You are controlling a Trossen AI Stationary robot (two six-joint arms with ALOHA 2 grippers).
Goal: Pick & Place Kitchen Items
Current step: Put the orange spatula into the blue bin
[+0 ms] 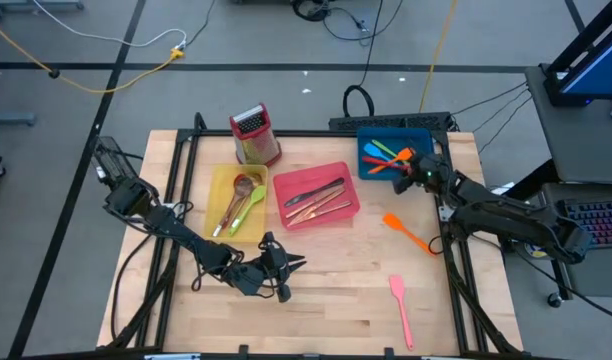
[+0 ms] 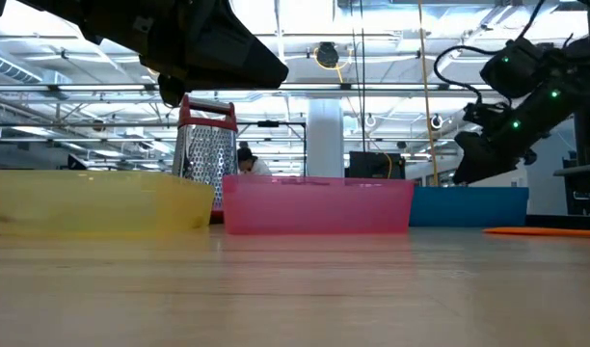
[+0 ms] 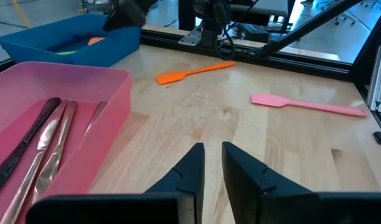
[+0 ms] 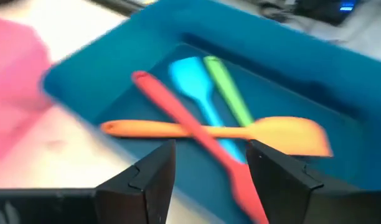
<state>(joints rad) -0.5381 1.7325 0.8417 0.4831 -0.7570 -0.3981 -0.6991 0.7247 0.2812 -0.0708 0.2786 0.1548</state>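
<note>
Right gripper (image 4: 209,165) hung over the blue tray (image 1: 371,165) with its fingers spread and nothing in them; orange, red, blue and green spatulas lay crossed inside; left gripper (image 3: 212,163) sat well above the tabletop (image 1: 336,300), fingers nearly together, empty; an orange spatula (image 1: 408,233) and pink spatula (image 1: 400,308) lay loose.

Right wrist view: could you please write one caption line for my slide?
Open right hand above the blue rectangular tray holding orange, red, blue and green silicone spatulas.
</note>
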